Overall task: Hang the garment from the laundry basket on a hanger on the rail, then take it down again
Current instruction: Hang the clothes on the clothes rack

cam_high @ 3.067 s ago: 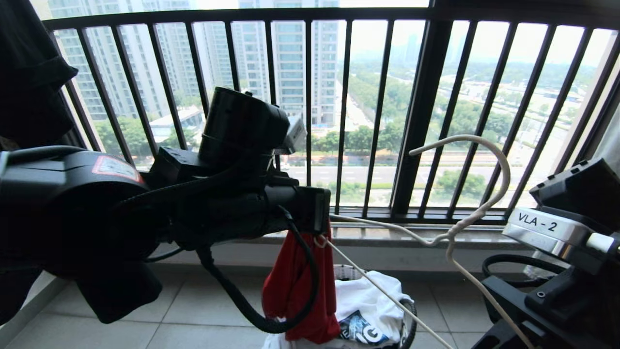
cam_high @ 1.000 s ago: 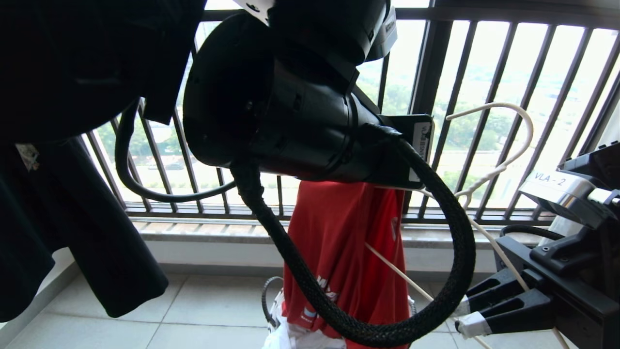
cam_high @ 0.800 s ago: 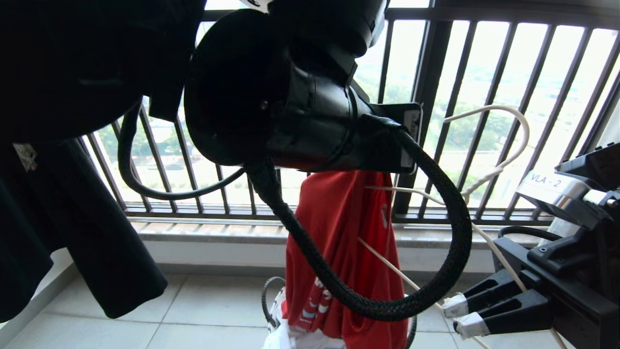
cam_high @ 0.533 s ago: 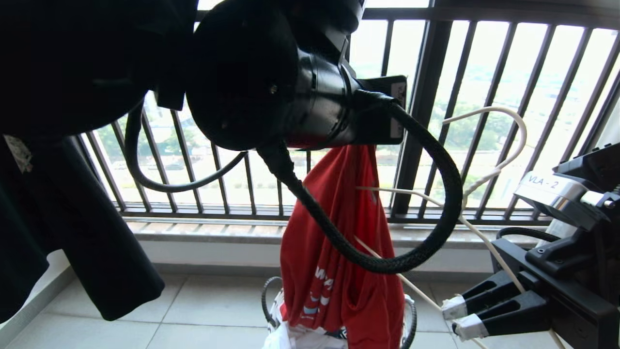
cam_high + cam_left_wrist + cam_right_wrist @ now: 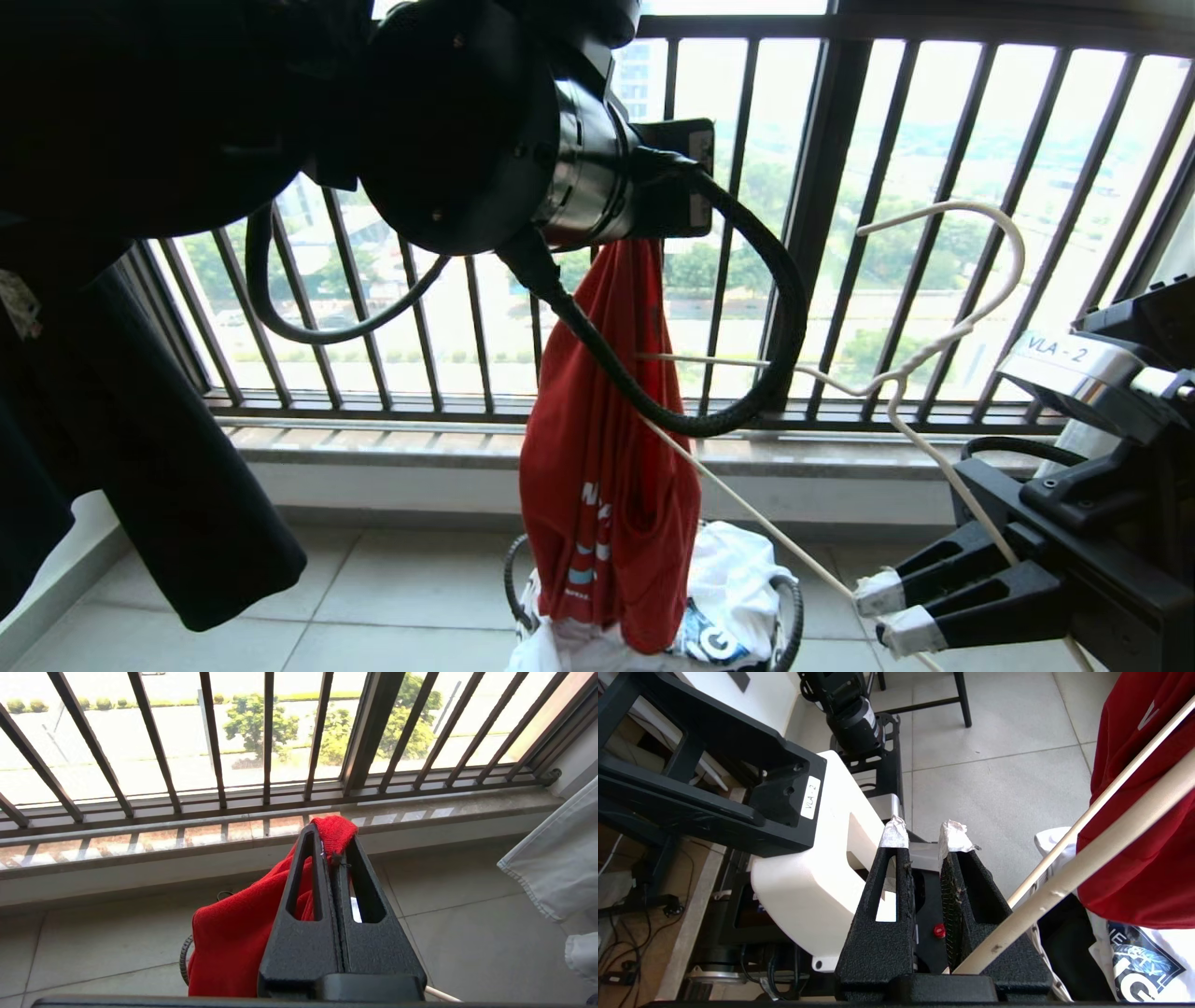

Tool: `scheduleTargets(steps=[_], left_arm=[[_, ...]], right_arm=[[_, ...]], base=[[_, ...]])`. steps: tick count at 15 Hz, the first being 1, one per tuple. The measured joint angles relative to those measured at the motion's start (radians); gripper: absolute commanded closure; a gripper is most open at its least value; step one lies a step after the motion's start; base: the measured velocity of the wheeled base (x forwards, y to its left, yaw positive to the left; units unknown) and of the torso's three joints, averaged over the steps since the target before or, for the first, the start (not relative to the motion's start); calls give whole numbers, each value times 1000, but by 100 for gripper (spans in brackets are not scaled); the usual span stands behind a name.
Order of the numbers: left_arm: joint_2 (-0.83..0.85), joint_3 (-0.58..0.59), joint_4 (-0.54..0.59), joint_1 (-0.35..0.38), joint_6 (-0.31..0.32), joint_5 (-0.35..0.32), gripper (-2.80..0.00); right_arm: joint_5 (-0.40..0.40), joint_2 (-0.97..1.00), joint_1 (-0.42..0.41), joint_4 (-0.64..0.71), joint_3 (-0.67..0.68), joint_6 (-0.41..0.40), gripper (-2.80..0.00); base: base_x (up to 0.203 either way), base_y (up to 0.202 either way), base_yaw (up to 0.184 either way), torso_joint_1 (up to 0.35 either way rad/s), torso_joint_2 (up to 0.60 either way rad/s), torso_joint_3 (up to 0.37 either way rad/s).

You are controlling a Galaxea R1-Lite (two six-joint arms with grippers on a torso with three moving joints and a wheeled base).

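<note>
Left gripper clamps the red cotton T-shirt high above the round white-rimmed laundry basket, clearing it for threading; right gripper, beside the basket, pinches the thin white wire hanger.

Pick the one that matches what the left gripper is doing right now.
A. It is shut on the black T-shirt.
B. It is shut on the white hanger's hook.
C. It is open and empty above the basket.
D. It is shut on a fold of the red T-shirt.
D: in the left wrist view the left gripper has its fingers pressed together with a bunch of the red T-shirt pinched at the tips, the rest hanging below.
</note>
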Motion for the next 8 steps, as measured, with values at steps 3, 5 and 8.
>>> scheduleTargets(steps=[3,5,8], left_arm=[[6,0,0,-36,-8,-3,0],[11,0,-1,-59,-9,-5,0],[13,-1,-2,-101,-31,-7,0]], right_arm=[[0,0,0,0,0,-1,0],[0,1,0,0,0,0,0],[0,3,0,-1,0,0,0]], base=[[0,0,0,0,0,0],[0,0,0,0,0,0],[0,0,0,0,0,0]])
